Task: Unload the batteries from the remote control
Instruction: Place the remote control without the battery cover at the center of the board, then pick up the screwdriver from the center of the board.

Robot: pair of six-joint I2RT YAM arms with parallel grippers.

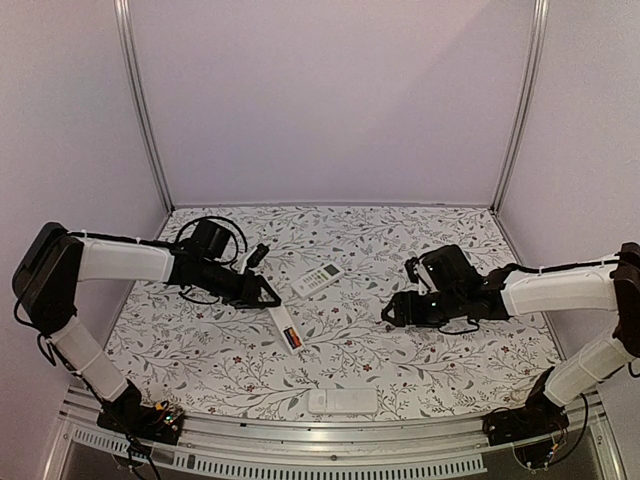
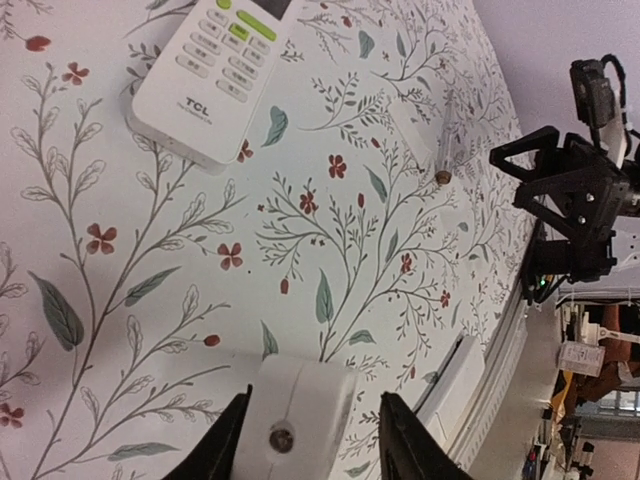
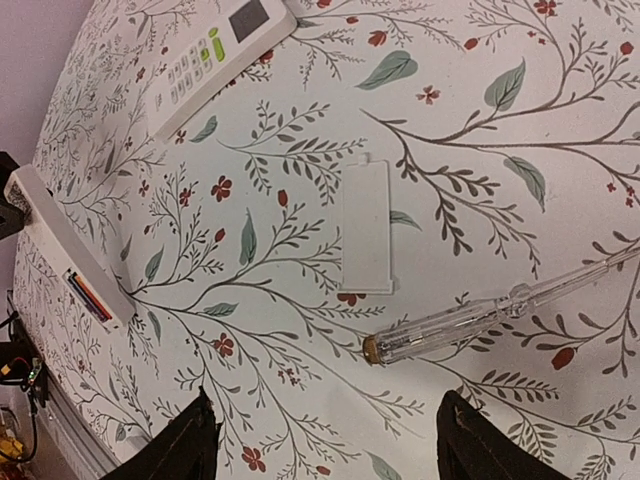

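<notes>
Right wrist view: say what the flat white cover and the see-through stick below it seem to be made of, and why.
The flat white cover looks like moulded plastic, matte: thin, evenly white, small tab on one short edge. The see-through stick seems clear glossy plastic, translucent with bright glints; its brownish tip may be metal.

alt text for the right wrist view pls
Open right hand hovers over a white battery cover and a clear pen-like tool on a floral cloth. At left lie a keypad remote and an opened remote showing batteries.
</notes>
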